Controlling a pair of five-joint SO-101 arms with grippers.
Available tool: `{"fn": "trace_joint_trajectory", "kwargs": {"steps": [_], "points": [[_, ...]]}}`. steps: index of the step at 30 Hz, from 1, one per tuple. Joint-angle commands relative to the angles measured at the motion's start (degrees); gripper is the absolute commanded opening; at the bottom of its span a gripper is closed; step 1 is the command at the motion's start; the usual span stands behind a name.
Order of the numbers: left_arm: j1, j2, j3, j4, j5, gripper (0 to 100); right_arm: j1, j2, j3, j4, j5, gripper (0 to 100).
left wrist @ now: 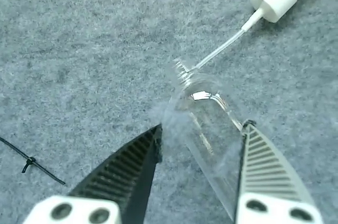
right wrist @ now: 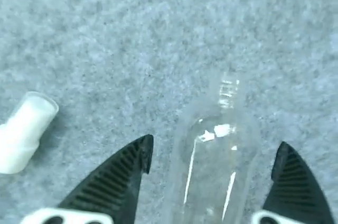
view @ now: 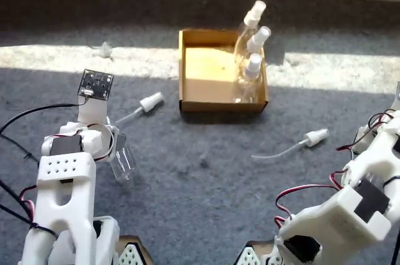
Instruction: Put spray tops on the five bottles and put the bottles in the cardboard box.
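Cardboard box (view: 206, 68): open-topped, on the grey surface (view: 206, 202), toward the far side from the 2 arms.
Done so far: 3 capped bottles (view: 250, 68) lean together along 1 wall inside the box, each with a white spray top fitted.
Left bottle (left wrist: 203, 97): clear, with a bare neck, tilted between the fingers of the left claw (left wrist: 203, 128). It is well short of the box.
Left claw: narrowed onto the left bottle, with 1 ribbed finger against each flank. It appears to be holding the bottle.
Left spray top (view: 152, 100): lies loose on the surface between the left bottle and the box. Its thin tube points at the bottle's open mouth and the tip is just beside it. Whether the tip has entered cannot be told.
Right bottle (right wrist: 222, 118): clear, with a bare neck, lying on the surface with the neck pointing away from the claw.
Right claw (right wrist: 215, 142): spread wide, 1 finger on each side of the right bottle with a gap at both flanks. It holds nothing.
Right spray top (right wrist: 24, 129): lies loose on the surface near the right bottle, not touching it.
Progress (judged): 3 of 5 bottles are finished. The work stands at fitting top 4.
Left to do (judged): 2 spray tops need seating on the bare necks, then 2 bottles go into the free part of the box.
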State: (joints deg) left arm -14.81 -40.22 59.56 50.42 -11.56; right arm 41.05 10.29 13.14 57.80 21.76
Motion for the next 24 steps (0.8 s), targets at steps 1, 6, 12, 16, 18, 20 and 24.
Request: {"fn": "trace_joint_trajectory", "kwargs": {"steps": [1, 6, 12, 16, 18, 20, 24], "points": [[0.57, -1.27, 0.04, -0.7, 0.53, 23, -1.45, -3.3, -2.51, 0.48, -1.05, 32.4], [0.66, -1.27, 0.04, -0.7, 0.53, 23, -1.98, -3.3, -2.86, 0.48, -1.23, 32.4], [0.66, -1.27, 0.04, -0.7, 0.53, 23, -1.71, -0.48, -4.62, -0.04, -3.6, 32.4], [0.66, -1.19, 0.13, -0.7, 0.53, 23, -1.71, 6.64, -13.49, 2.68, -6.95, 32.4], [0.75, -1.27, 1.19, -0.88, 0.44, 23, -1.98, 10.68, -18.59, 5.67, -7.03, 32.4], [0.75, -1.27, 1.36, -0.97, 0.44, 23, -1.98, 14.55, -23.34, 8.13, -7.12, 32.4], [0.75, -1.27, 1.27, -0.97, 0.44, 23, -1.71, 20.62, -30.37, 11.12, -6.95, 32.4]]}}
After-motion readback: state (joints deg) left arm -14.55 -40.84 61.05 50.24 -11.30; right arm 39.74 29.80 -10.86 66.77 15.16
